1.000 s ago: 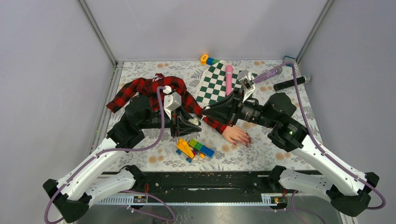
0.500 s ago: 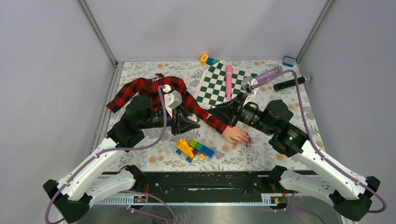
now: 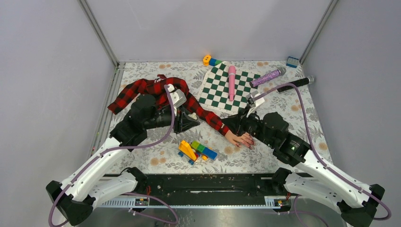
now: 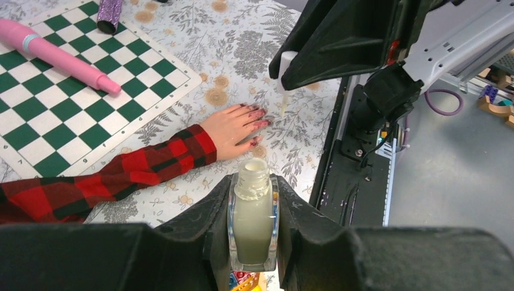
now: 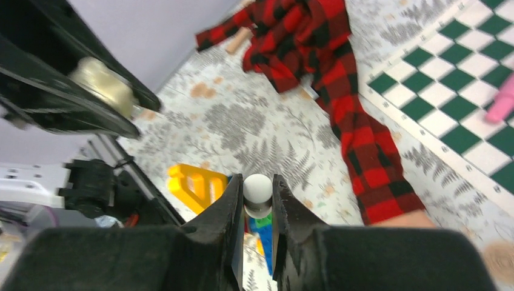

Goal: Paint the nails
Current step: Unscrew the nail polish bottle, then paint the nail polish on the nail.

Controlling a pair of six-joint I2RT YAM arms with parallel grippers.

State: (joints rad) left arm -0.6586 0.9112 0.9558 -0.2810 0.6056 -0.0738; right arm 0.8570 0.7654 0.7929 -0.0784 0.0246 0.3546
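While the left end effector (image 4: 253,189) was clamped on a small pale bottle (image 4: 253,233), held upright with its neck uncapped, the right end effector (image 5: 258,195) was closed on a white round-topped cap (image 5: 257,189). From that cap a thin pale brush (image 4: 282,104) hung down. Its tip was not touching the fingertips of the mannequin hand (image 4: 233,127); exactly where it was in relation to them I could not tell. The mannequin hand lay palm down on the floral tabletop (image 3: 283,109), and its glossy dark-red nails (image 4: 257,113) pointed toward the right arm. A red-black plaid sleeve (image 4: 121,176) ran back from its wrist toward the left arm. In the top view the bottle sat to the left of the mannequin hand, well apart from it. A heap of coloured toy blocks (image 3: 196,150) lay to the left of the hand and a little nearer the arm bases. Beyond the hand, toward the far wall, lay a green-and-white chessboard (image 3: 222,87) with a pink rod (image 3: 231,80) on it.
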